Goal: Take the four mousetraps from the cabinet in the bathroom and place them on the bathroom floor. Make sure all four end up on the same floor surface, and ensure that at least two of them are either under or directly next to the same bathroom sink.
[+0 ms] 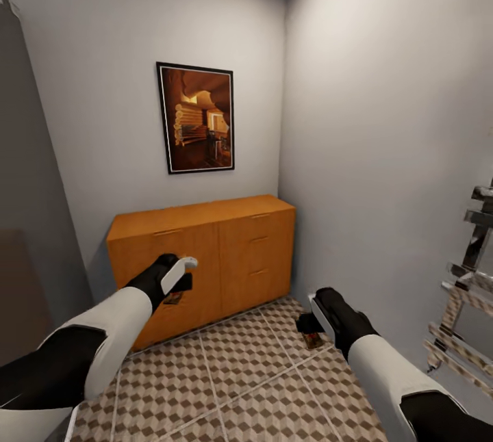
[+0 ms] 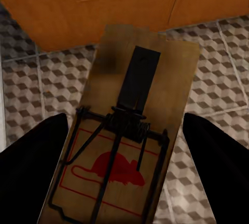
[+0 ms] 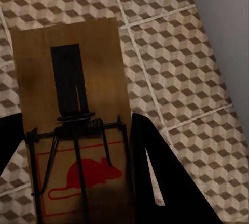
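The orange-brown cabinet (image 1: 205, 257) stands against the back wall in the corner, its doors and drawers shut. My left gripper (image 1: 177, 286) is held in front of its left door, shut on a mousetrap (image 1: 172, 298). In the left wrist view that mousetrap (image 2: 129, 130) lies between the dark fingers (image 2: 31, 167), tan board with wire and a red mouse mark. My right gripper (image 1: 309, 329) hangs low over the cube-patterned bathroom floor (image 1: 246, 373), shut on a second mousetrap (image 1: 314, 340). The right wrist view has this mousetrap (image 3: 72, 125) between its fingers (image 3: 155, 177) above the tiles (image 3: 176, 52).
A framed picture (image 1: 196, 117) hangs above the cabinet. Grey walls close in at the back and right. A chrome towel rail (image 1: 465, 291) stands at the right edge. A dark panel (image 1: 27, 237) runs along the left.
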